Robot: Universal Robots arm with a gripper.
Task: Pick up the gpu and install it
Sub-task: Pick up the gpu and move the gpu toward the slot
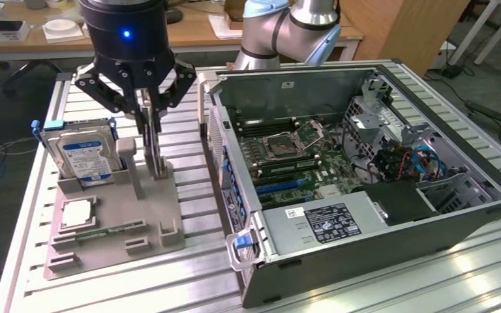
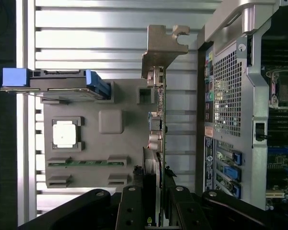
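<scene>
One black gripper point(image 1: 151, 114) hangs over the grey holder tray point(image 1: 146, 202) at the exterior view's left. Its jaws are narrow and closed on the graphics card point(image 1: 156, 156). The card stands upright on its long edge with its lower end down in a slot of the tray.

In the wrist view the card point(image 2: 159, 120) is seen edge-on. The gripper point(image 2: 153, 201) straddles it, with a black finger point(image 2: 134, 206) tight against each face. The silver metal bracket point(image 2: 161, 48) is at the card's far end from the fingers.

The tray point(image 2: 125, 143) lies on the slatted metal table point(image 1: 190, 280), just beside the open computer case point(image 1: 364, 248). The card is at the tray side nearest the case but not in the case.

Other things on the tray:
- A hard drive point(image 1: 81, 153) with a blue-and-white label and blue rails, upright in its own slot on the far side of the card from the case; it also shows in the wrist view point(image 2: 57, 81).
- A square silver chip point(image 1: 76, 213) lying flat in a recess point(image 2: 65, 133).
- A green memory stick point(image 1: 107, 229) standing on its long edge near the chip point(image 2: 81, 163).

The case lies on its side with the panel off, and its motherboard point(image 1: 303, 163) is exposed. Its perforated rear panel point(image 2: 230, 96) faces the tray. The grey robot arm point(image 1: 286, 32) rises behind the case.
</scene>
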